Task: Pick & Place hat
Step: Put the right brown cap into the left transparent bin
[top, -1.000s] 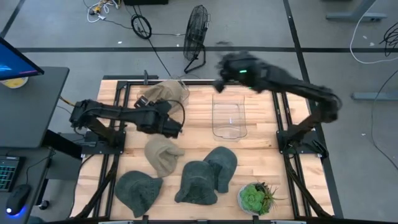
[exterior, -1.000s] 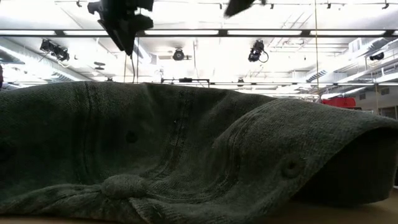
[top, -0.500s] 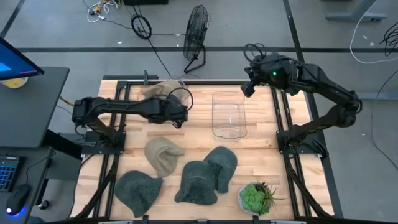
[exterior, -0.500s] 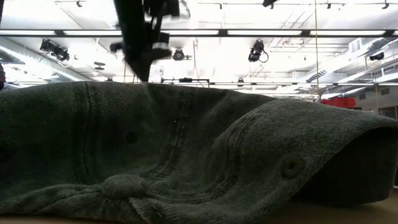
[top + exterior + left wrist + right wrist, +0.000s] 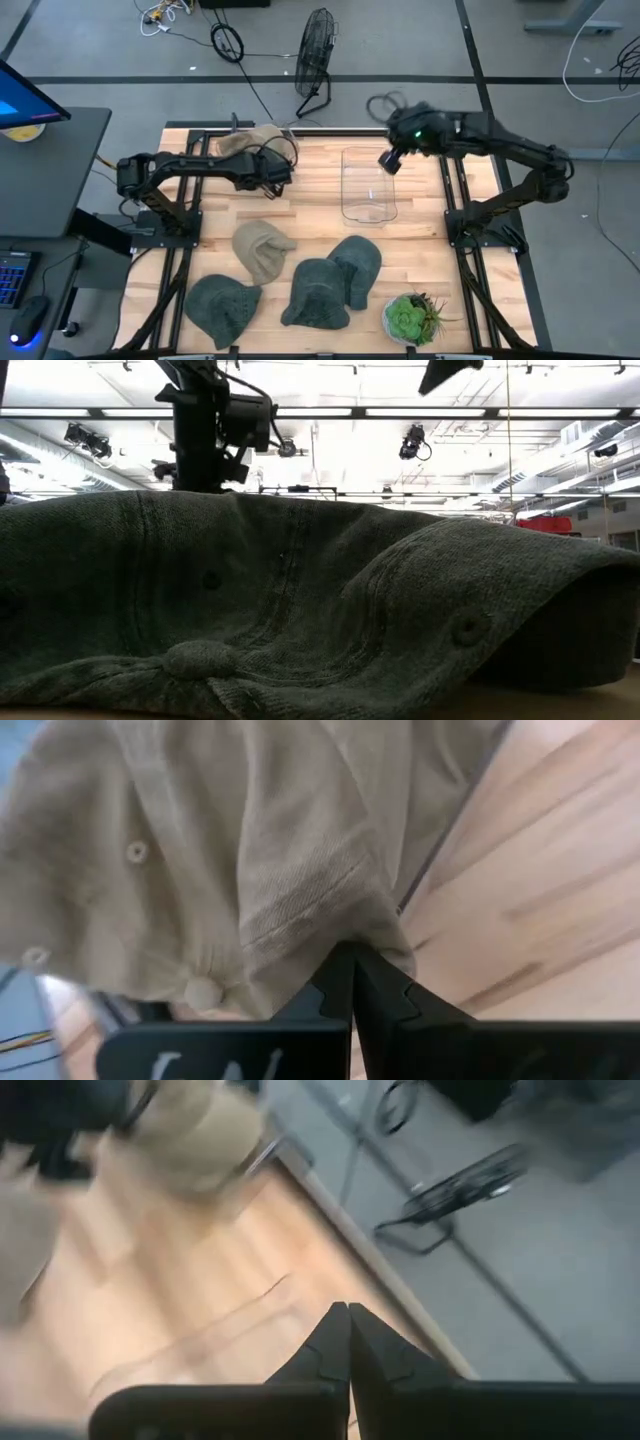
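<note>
Step in hand, by judgement: tan hat already put down, the closed left gripper pressing it into place. Left gripper [image 5: 283, 170] at upper left-centre of the high view, just beside the tan hat [image 5: 252, 143] that lies at the upper edge of the table [image 5: 420, 255]; fingers pressed together in the left wrist view, tips right at the hat's brim seam [image 5: 310, 915] — pressing on it; no fabric seen between them. Right gripper [image 5: 388, 161] at upper right-centre, over the upper right corner of the clear bin [image 5: 366, 185]; fingers closed tip to tip, holding nothing. Beige hat [image 5: 260, 248] at centre left; three green hats along the lower part of the frame: [image 5: 222, 308], [image 5: 317, 292], [image 5: 357, 265]. Succulent [image 5: 410, 318] at lower right. Next move likely calls for lifting the left fingers off the tan hat and going for another hat. Against half a second ago: left gripper pulled slightly leftward toward the tan hat; right gripper swung down-left from the table's upper right edge to the bin corner. Tan hat settled a little left; other hats and bin unmoved.
</note>
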`<state>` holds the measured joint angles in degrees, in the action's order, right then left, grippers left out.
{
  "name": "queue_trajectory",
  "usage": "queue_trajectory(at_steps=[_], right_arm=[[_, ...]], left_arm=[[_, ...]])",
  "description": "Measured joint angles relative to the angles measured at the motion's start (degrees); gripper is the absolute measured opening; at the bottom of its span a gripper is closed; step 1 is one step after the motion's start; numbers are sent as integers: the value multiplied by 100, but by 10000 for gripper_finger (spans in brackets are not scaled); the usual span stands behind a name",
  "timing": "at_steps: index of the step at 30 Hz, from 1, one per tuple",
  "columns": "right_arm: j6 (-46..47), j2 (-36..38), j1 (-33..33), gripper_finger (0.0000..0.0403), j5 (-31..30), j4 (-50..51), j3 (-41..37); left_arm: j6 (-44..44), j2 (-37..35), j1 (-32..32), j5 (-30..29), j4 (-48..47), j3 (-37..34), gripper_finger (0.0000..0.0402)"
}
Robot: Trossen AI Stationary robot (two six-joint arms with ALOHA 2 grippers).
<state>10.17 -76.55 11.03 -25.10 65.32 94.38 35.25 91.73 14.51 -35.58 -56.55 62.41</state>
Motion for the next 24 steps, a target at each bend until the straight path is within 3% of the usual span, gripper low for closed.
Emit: queue_trajectory(at_steps=[5,10,17,24], right_arm=[[-31,-11,-173,1,588,-738,-1118],[-36,-14,-358,1,714,-1827,-2160],[-63,-13,-542,0,714,-2430,-2804],[32,-11,-649,1,714,-2700,-2880]], left_arm=[[-191,0,73,-257,-291,206,3],[-376,6,355,-155,-348,69,3],[-460,15,957,-39,-129,-589,3],[-1403,-22,1523,1066,1502,-1194,2]])
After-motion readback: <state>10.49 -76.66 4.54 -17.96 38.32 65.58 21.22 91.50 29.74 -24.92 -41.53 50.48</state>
